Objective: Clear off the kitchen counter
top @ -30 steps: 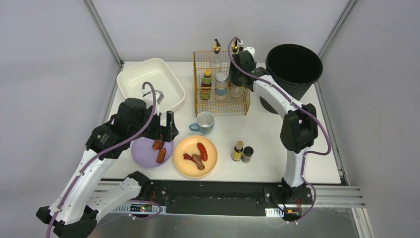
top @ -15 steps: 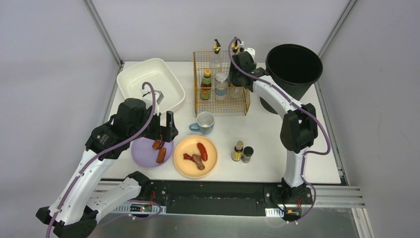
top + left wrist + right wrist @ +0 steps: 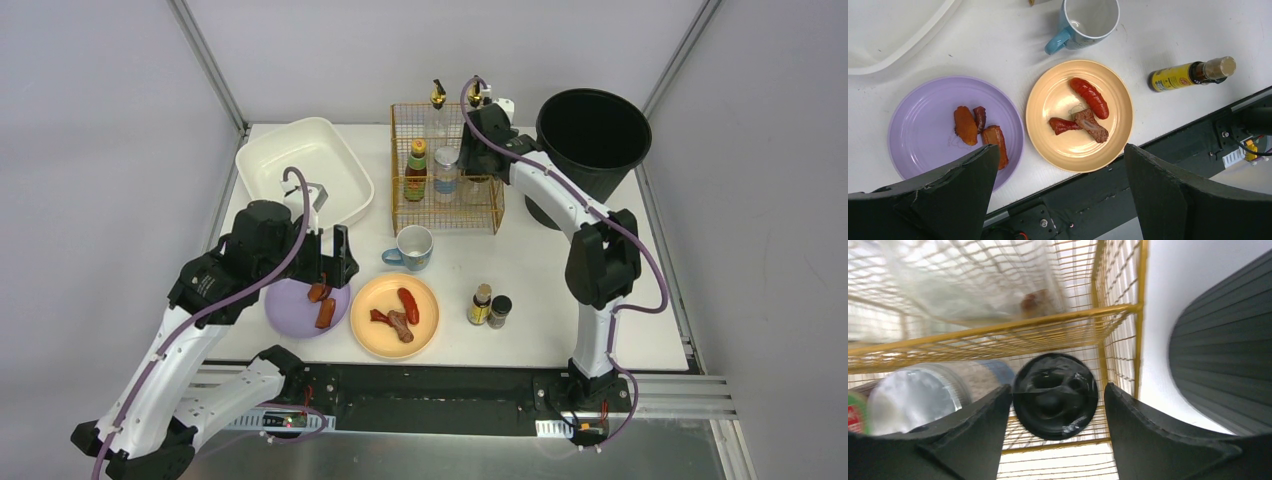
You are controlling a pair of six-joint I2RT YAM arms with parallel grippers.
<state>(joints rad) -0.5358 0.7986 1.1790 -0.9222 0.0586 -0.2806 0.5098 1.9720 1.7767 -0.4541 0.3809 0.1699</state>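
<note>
**Counter half cleared.** The right gripper [image 3: 1058,387] reaches down into a gold wire basket [image 3: 447,205], its fingers flanking the black lid of a jar [image 3: 1055,396]. They stand close on both sides, but they are not pressing on it. If they rise while catching that lid, the jar could likely be dragged up or knocked against the silver-lidded jar [image 3: 913,400] just beside the left-hand finger. A yellow-capped bottle [image 3: 416,170] shares the basket.

The left gripper [image 3: 1060,150] hangs with fingers spread wide and holding nothing. Below one finger is a purple plate [image 3: 923,115] of three browned pieces [image 3: 979,131]. Between the fingers lies a yellow plate [image 3: 1048,100] bearing a sausage [image 3: 1089,97] and two meat scraps [image 3: 1078,125]. A tilted lift of either plate would probably spill food onto the kitchen counter [image 3: 540,260], which spreads beneath both grippers.

Beyond the fingers stands a blue mug [image 3: 1091,20], nothing showing inside. A black bucket [image 3: 593,130] sits beside the basket, its contents too dark to tell.
</note>
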